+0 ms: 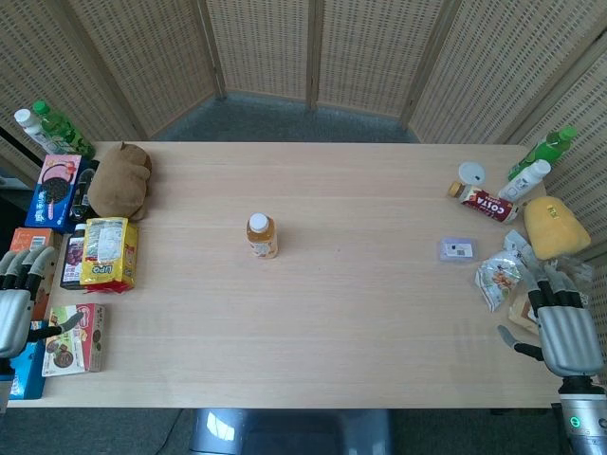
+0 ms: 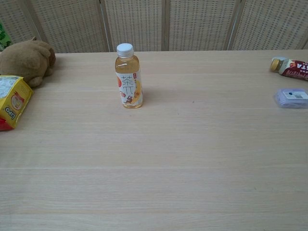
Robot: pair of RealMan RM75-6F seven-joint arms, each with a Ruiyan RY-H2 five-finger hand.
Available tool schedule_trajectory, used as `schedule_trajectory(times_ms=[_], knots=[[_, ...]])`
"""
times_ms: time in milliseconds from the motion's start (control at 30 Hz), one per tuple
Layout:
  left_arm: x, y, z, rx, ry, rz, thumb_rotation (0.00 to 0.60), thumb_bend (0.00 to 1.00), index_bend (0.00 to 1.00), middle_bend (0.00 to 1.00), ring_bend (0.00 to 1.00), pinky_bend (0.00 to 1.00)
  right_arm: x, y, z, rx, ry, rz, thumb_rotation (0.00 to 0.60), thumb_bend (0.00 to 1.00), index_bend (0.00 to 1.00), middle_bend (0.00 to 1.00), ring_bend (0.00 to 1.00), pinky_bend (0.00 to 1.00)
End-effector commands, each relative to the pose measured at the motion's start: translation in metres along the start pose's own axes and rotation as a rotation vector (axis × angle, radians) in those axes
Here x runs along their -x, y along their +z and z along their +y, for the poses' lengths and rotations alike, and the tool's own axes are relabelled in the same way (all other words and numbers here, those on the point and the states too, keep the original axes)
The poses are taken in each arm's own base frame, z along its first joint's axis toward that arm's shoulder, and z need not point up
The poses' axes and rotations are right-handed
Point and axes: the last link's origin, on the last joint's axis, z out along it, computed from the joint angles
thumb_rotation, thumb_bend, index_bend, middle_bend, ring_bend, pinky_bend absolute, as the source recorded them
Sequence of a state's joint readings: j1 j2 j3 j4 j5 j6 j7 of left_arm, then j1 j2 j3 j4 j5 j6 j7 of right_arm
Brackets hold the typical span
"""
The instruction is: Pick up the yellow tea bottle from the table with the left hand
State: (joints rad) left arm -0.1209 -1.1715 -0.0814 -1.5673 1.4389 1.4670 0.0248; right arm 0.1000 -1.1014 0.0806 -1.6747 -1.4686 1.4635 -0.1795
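Yellow tea bottle, one, upright mid-table; left hand and right hand both spread, empty.

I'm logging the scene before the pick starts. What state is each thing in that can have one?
yellow tea bottle: upright, white cap on, standing alone mid-table, untouched.
left hand: at the table's left edge, holding nothing, fingers apart.
right hand: at the right edge, holding nothing, fingers apart.
Costa bottle: lying on its side.
green bottles: upright, caps on.
brown plush toy: resting on the table beside the snack boxes.
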Motion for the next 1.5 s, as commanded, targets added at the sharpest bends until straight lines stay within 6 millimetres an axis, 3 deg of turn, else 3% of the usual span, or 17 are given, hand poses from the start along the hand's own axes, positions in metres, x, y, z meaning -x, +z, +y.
schedule_trajectory(times_ms=[33, 400, 800, 1100, 1500], knots=[[0.001, 0.0, -0.001, 0.0, -0.005, -0.005, 0.466, 0.0, 0.0, 0.0, 0.0, 0.0, 0.0, 0.0, 0.0, 0.0, -0.002, 0.0, 0.488, 0.24, 0.0, 0.0, 0.0, 0.0], [0.002, 0.008, 0.0, 0.02, -0.036, -0.006, 0.464, 0.0, 0.0, 0.0, 0.0, 0.0, -0.003, -0.006, -0.002, 0.003, 0.001, 0.013, 0.49, 0.25, 0.0, 0.0, 0.0, 0.0], [0.008, 0.047, 0.019, 0.063, -0.177, -0.062, 0.457, 0.0, 0.0, 0.0, 0.0, 0.0, -0.004, -0.004, -0.005, -0.006, -0.001, 0.007, 0.49, 0.25, 0.0, 0.0, 0.0, 0.0], [0.024, 0.089, 0.055, 0.122, -0.318, -0.13, 0.456, 0.0, 0.0, 0.0, 0.0, 0.0, -0.006, -0.008, -0.005, -0.006, 0.002, 0.009, 0.487, 0.25, 0.0, 0.0, 0.0, 0.0], [0.067, 0.134, 0.116, 0.185, -0.45, -0.267, 0.459, 0.0, 0.0, 0.0, 0.0, 0.0, -0.009, -0.014, -0.002, 0.011, 0.001, 0.011, 0.488, 0.25, 0.0, 0.0, 0.0, 0.0]])
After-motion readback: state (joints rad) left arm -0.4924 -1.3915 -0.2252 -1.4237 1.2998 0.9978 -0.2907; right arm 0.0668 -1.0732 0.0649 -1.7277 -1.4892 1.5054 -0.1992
